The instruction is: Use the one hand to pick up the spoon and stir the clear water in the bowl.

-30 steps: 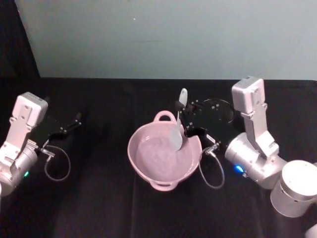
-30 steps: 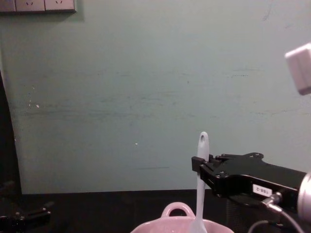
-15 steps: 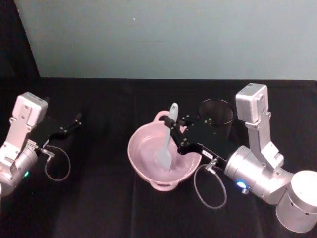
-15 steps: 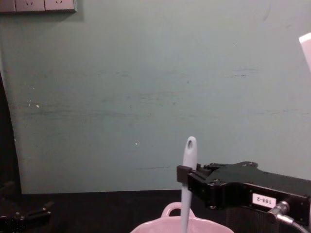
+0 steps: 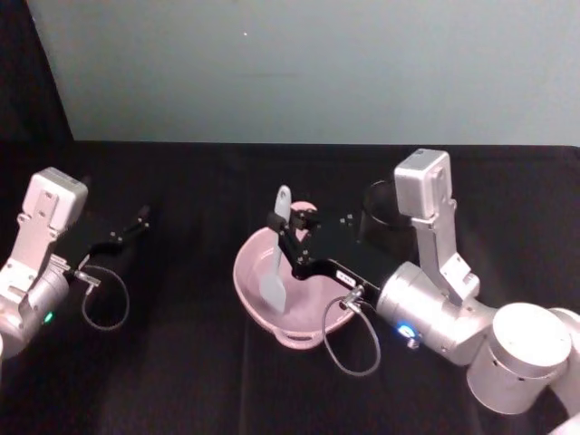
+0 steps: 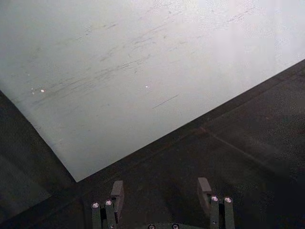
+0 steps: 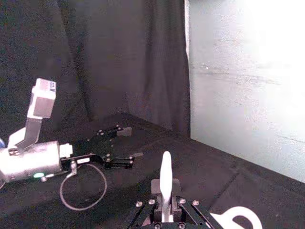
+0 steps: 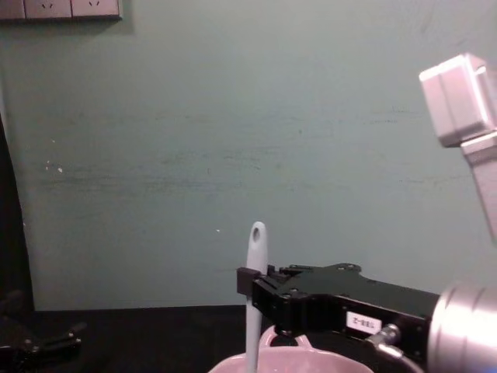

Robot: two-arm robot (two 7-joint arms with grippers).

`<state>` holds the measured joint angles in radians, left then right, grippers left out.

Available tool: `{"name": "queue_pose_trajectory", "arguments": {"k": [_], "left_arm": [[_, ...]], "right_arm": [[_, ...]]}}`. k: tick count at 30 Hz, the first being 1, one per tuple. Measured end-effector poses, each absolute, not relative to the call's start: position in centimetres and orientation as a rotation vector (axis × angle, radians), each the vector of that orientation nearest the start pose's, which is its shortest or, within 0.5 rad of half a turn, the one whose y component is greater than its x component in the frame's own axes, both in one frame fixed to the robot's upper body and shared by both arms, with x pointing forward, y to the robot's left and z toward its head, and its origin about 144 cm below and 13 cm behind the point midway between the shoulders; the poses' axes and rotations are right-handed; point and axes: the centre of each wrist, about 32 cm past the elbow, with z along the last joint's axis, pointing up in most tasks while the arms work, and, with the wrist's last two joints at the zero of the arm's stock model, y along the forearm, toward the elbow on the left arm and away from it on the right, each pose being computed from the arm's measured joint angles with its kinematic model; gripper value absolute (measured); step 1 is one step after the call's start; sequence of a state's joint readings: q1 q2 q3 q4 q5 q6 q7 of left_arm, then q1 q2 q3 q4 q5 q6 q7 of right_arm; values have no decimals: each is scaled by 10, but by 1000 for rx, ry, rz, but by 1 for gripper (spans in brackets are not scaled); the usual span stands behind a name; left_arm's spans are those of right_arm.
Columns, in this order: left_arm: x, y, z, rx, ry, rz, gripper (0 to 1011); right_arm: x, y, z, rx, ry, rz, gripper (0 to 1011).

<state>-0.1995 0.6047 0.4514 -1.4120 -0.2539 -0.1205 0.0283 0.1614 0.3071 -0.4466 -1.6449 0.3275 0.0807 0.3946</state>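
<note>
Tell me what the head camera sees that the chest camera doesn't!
Head view: the flat blade of the white plastic spoon down inside the pale pink glossy bowl, plus a black wire-mesh cup behind. Chest view: white wall sockets and the hole in the spoon's handle tip. Both: the black right gripper shut on the spoon's handle over the bowl, and the left gripper parked at the left.
</note>
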Motion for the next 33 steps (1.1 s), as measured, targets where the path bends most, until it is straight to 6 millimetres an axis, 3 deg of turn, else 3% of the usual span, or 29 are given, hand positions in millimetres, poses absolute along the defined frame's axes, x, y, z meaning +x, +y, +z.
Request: {"name": "queue_pose_trajectory", "arguments": {"k": [16, 25, 33], "left_arm": [[489, 310, 1140, 304, -285, 1248, 1011], [489, 310, 1140, 305, -285, 1248, 1011], [489, 310, 1140, 304, -285, 1248, 1011]], "right_arm": [[503, -160, 1170, 22, -101, -866, 112], [505, -178, 1171, 2, -138, -938, 112], [492, -199, 1180, -29, -108, -923, 112]]}}
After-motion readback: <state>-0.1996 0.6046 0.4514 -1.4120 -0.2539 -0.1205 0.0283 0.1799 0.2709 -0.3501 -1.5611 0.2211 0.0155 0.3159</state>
